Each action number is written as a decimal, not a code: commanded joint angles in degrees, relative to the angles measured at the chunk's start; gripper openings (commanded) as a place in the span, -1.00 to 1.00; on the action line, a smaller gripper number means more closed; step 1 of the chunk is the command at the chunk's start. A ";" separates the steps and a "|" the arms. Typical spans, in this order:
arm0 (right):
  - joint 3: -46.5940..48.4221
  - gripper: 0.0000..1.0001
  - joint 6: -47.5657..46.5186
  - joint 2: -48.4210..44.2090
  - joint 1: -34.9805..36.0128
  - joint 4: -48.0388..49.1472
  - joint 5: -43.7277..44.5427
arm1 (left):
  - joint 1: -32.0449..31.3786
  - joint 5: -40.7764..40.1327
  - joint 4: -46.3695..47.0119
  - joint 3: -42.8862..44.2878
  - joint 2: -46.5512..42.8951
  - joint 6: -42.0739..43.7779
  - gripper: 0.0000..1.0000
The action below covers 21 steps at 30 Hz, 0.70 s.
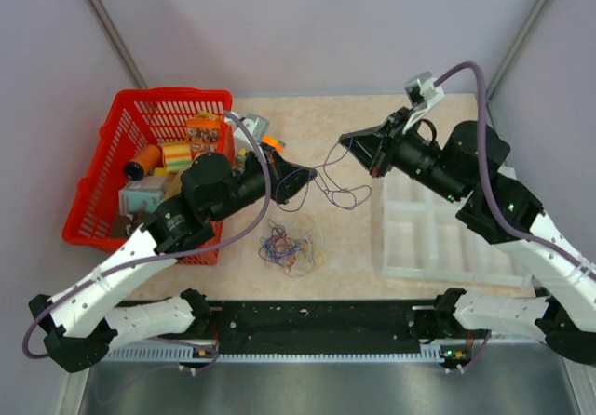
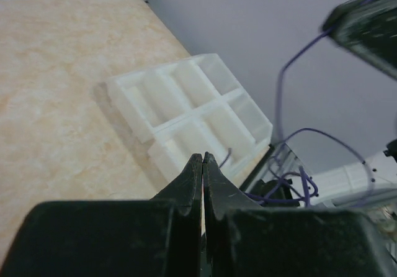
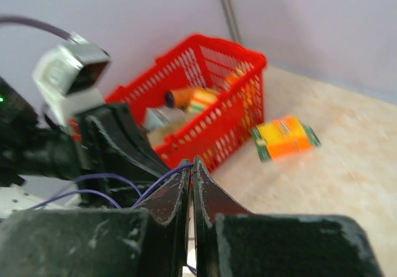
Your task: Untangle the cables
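- Left gripper: fingers pressed together at mid-counter, tips pointing at the right edge. They pinch one end of the purple cable, and the wrist view shows the fingers meeting with no gap.
- Right gripper: fingers closed, tips pointing at the left edge, just beside the left gripper and slightly nearer the far edge. It is clamped on the same purple cable, which enters at the fingertips in the wrist view.
- Purple cable: a thin strand held off the surface between the two grippers. It sags in several loose loops below and between them.
- Cables: a small tangled heap of blue, orange, purple and dark strands. It lies flat on the counter, toward the near edge and just nearer than the left gripper, apart from the raised strand.
- White tray: divided into compartments, set along the right edge under the right arm. No strand can be made out in the compartments that show.
- Orange and green packet: lying flat beside the basket, toward the far edge.
- Red basket: mesh-walled, at the far left corner. It holds an orange cylinder and assorted small packages.
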 commanded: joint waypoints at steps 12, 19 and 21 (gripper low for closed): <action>-20.36 -1.00 3.16 -12.24 -24.17 -14.12 18.23 | -0.30 21.24 18.34 15.54 38.26 -6.75 -1.00; -27.57 -1.00 3.96 -6.79 -37.97 -9.29 12.95 | -0.65 14.03 7.25 36.12 62.27 -1.47 -1.00; -30.38 -1.00 4.40 -6.08 -40.27 -5.87 11.02 | -0.65 13.68 5.92 41.31 66.93 -1.47 -1.00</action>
